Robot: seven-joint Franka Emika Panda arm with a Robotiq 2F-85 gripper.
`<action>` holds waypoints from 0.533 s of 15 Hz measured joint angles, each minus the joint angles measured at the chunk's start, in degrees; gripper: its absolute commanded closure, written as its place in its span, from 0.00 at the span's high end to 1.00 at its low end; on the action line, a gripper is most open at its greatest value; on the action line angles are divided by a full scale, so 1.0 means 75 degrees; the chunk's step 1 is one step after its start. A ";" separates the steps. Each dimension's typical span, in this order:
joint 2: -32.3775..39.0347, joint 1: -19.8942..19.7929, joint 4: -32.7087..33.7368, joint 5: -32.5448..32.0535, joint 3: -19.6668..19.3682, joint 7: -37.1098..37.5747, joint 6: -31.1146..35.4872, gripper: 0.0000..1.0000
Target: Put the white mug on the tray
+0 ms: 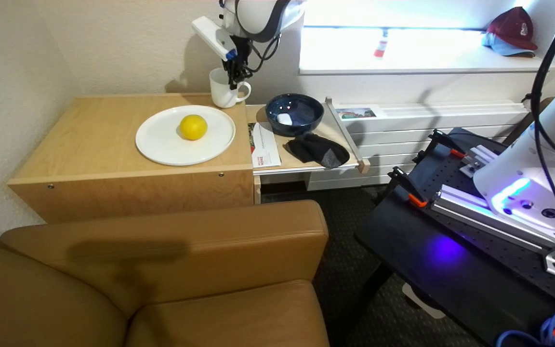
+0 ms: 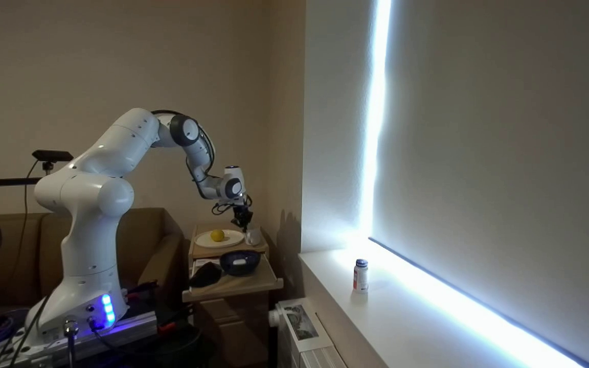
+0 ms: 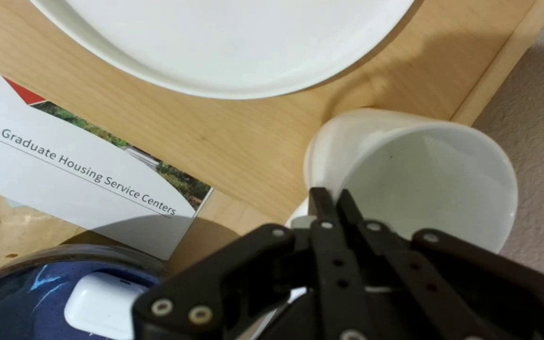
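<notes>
The white mug is at the back corner of the wooden cabinet top; it also shows in an exterior view. In the wrist view the mug opens toward the camera, its handle mostly hidden behind the fingers. My gripper is shut on its rim, one finger inside, one outside. From outside the gripper points down at the mug. The mug's base touches the wood. The tray appears to be the pale pulled-out shelf with a raised edge, beside the cabinet top; it also shows lower down.
A round white plate with a yellow fruit lies near the mug. A dark blue bowl holding a white case, a black cloth and a printed card lie on the tray. The wall stands close behind the mug.
</notes>
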 measured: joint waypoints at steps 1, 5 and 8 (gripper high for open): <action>0.0000 -0.0007 0.0003 0.0000 -0.0007 0.0000 0.0000 0.01; -0.0231 -0.0108 -0.0004 0.0000 -0.0032 -0.0206 -0.0092 0.01; -0.0998 -0.0337 -0.0224 0.0031 0.0006 -0.0796 -0.0768 0.01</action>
